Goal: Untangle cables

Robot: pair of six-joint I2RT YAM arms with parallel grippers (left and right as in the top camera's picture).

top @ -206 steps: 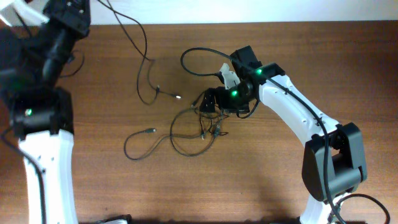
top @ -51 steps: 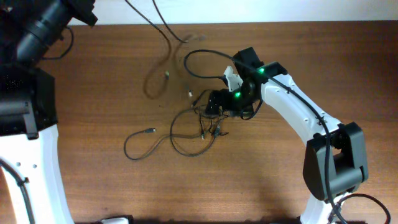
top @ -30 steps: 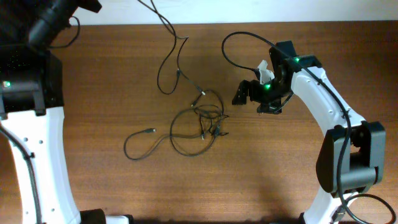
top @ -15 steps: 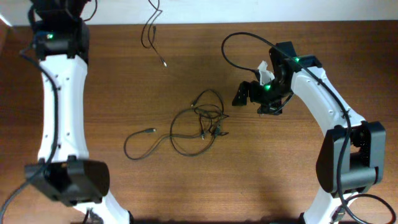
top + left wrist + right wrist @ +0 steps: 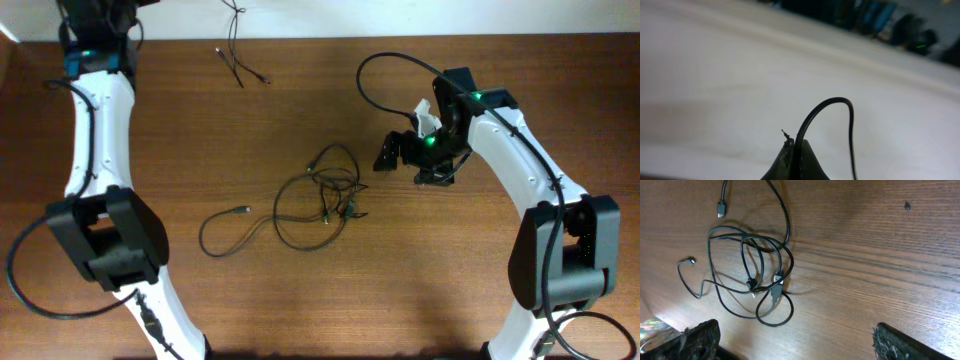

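- At the middle of the desk [image 5: 450,280], the tangled cables [image 5: 327,195] lie in loose loops, with one plug end trailing out to the left.
- Just right of them, the right end effector [image 5: 390,157] hovers with its jaws spread wide, holding nothing.
- By the far edge, a lone cable [image 5: 238,65] sits well apart from the tangle.
- The left end effector [image 5: 796,167] is pinched tight on a bend of thin black cable.

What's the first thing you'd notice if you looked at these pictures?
Probably the messy knot of thin black cables in the middle of the brown table. Next, the right gripper hangs wide open just to the right of that knot, holding nothing. Far off at the table's back edge, the left gripper pinches a single cable, which arches up out of its grip.
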